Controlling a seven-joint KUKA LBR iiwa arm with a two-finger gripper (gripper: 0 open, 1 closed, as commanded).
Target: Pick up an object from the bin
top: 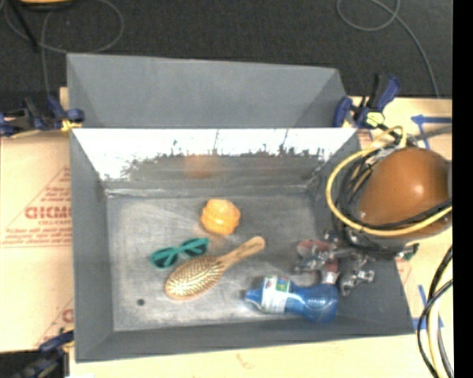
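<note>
My gripper (332, 263) hangs low at the right side of the bin, under the arm's orange dome. Just below and to its left lies a blue bottle (299, 300) with a white and green label, on its side near the front wall. A wooden hairbrush (207, 268) lies slantwise in the middle of the floor, its handle pointing towards the gripper. Nothing shows in the gripper's grasp.
Teal toy sunglasses (179, 252) lie left of the brush. An orange round thing (221, 216) sits behind them, towards the back wall. The arm and its looped cables cover the bin's right rim.
</note>
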